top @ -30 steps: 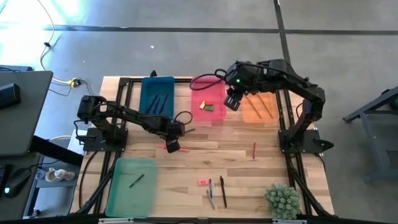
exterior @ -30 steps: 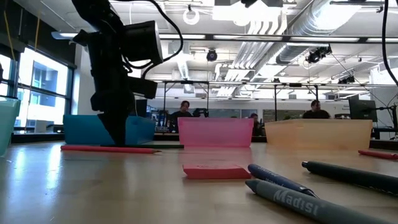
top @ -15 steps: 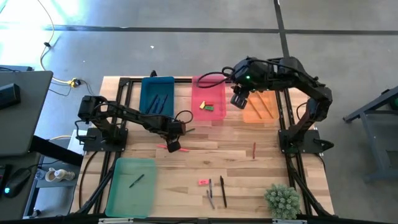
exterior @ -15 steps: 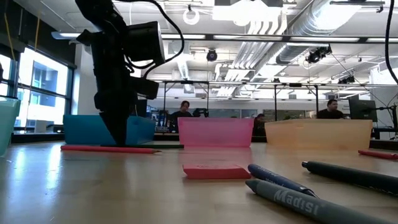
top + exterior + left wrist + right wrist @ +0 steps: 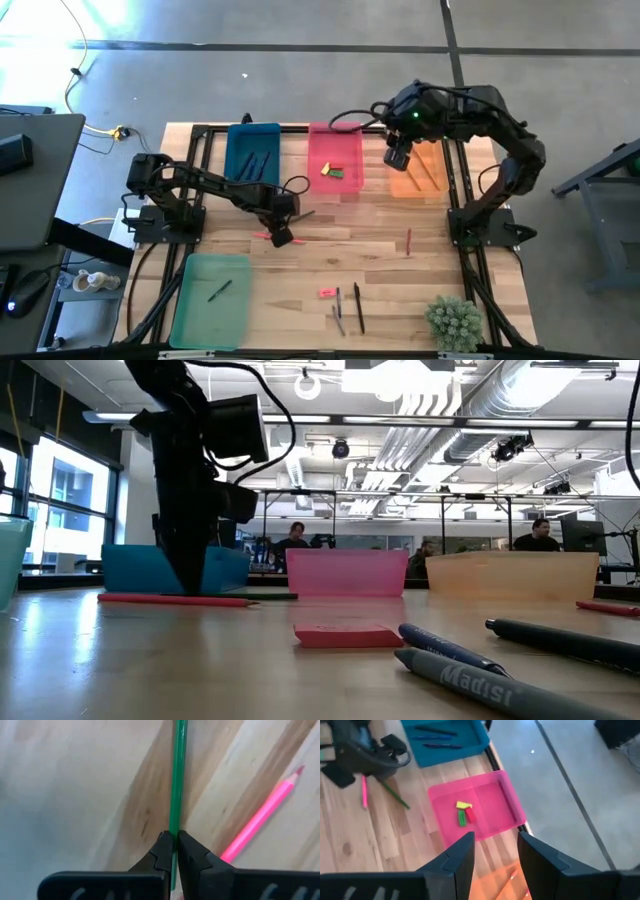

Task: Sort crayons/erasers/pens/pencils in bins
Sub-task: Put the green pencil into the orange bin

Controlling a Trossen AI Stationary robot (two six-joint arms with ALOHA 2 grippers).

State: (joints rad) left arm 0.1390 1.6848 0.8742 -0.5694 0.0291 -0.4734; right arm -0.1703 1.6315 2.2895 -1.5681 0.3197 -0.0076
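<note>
My left gripper (image 5: 284,236) is down at the table's middle left, shut on a thin green pencil (image 5: 177,780), which also shows in the high view (image 5: 302,213). A pink pencil (image 5: 262,236) lies on the table right beside it. My right gripper (image 5: 397,158) hangs open and empty above the gap between the pink bin (image 5: 345,190) and the orange bin (image 5: 405,188). The pink bin holds yellow, green and red erasers (image 5: 464,812). The blue bin (image 5: 235,135) holds pens. The orange bin holds pencils. The green bin (image 5: 195,310) holds a dark crayon. My left gripper pinches the green pencil near one end (image 5: 173,836) between its two fingertips, coming from above and pointing down. The pencil runs on ahead past the fingertips, low over the wooden table top. I cannot tell whether it is lifted.
A red crayon (image 5: 408,240) lies at the right. A pink eraser (image 5: 327,292) and pens (image 5: 358,307) lie near the front edge, beside a small green plant (image 5: 455,322). Black frame rails run along the table's left and right sides. People show far behind in the low view.
My right gripper has gone from above the pink bin toward the table's right edge, and now hangs by the orange bin's far-left corner. My left gripper has stayed low at the green pencil.
</note>
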